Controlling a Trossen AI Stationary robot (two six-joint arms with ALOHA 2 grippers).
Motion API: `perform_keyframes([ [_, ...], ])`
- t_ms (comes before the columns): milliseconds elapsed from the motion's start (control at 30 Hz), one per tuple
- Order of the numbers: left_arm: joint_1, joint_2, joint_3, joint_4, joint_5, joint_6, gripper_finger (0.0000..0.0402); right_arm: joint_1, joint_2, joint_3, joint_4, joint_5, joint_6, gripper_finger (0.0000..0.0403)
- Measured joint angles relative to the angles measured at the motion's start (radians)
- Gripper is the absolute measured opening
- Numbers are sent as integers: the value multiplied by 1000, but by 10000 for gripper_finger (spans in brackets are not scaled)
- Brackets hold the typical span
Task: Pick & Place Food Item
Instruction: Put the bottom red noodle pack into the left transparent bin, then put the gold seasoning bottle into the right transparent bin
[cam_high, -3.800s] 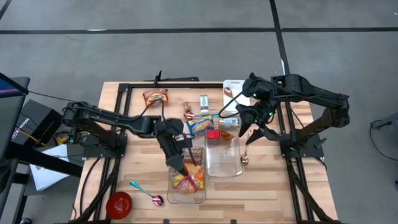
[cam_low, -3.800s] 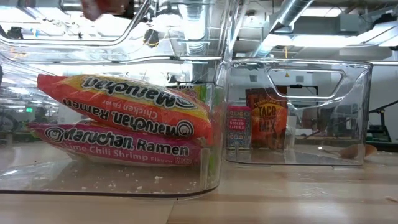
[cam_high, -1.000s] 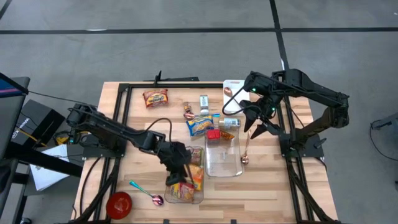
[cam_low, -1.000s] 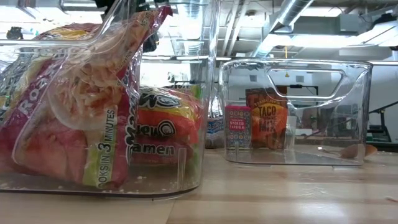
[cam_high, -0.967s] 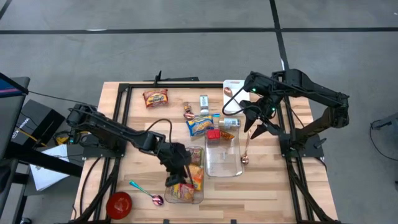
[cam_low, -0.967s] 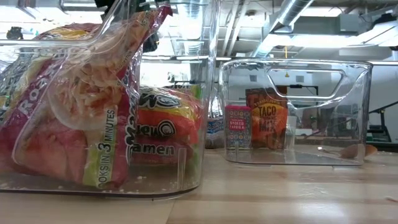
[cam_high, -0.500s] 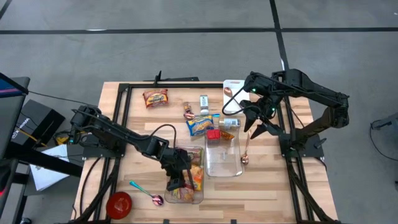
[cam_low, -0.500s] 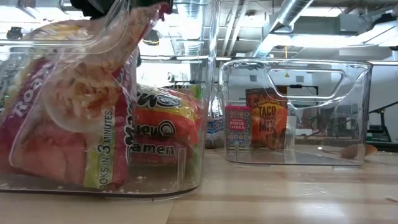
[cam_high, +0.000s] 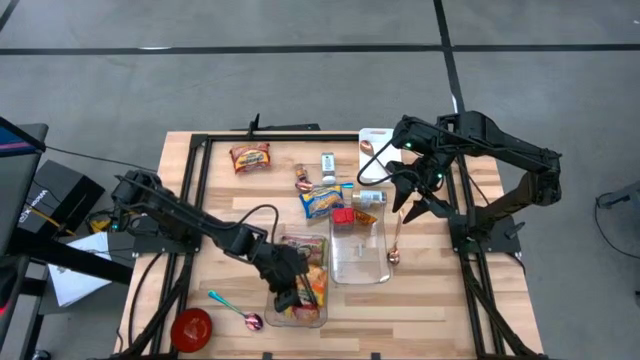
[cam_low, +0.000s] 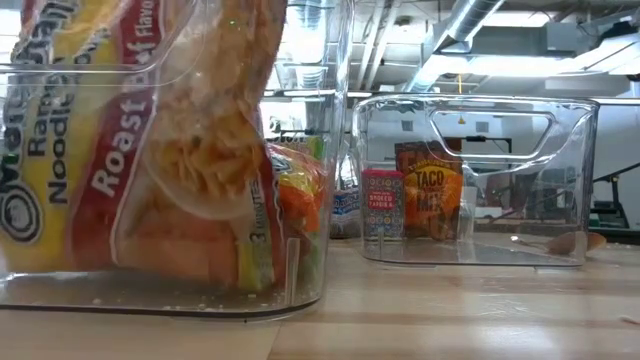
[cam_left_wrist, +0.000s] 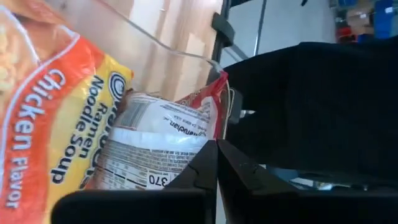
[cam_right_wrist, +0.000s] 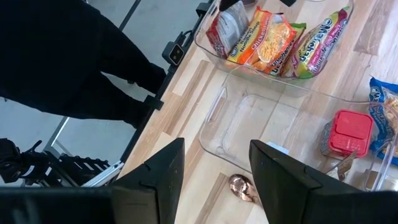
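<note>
Left gripper clenched inside the ramen bin

The left gripper (cam_high: 290, 295) sits in the clear bin (cam_high: 322, 318) near the table's front edge, fingers pressed together against a roast beef ramen packet (cam_low: 170, 150) standing upright among other packets. The right gripper (cam_high: 415, 200) hangs parted beside the second clear bin (cam_high: 380, 275), holding nothing

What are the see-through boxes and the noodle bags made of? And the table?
The two see-through boxes look like hard clear plastic: you see straight through the walls, and lights glint off them. The noodle bags seem to be thin shiny plastic wrap, crinkled and printed with bright letters. The table looks like pale wood, with plank lines and grain, probably smooth.
</note>
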Motion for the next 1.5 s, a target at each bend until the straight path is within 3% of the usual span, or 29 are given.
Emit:
perform_keyframes([
  [467,-87,0,0,81,-120,-71,7,1,0,0,-7,0,0,175],
  [900,-132,0,0,113,-117,-19,110,1,0,0,-14,0,-3,175],
  [1167,-82,-131,0,24,-177,88,124,0,0,0,-45,5,43,175],
  [1267,-32,-230,0,-63,-254,162,117,1,0,0,-60,24,60,175],
  [1500,113,-457,0,-192,-595,383,109,-2,-16,-8,-57,145,166,175],
])
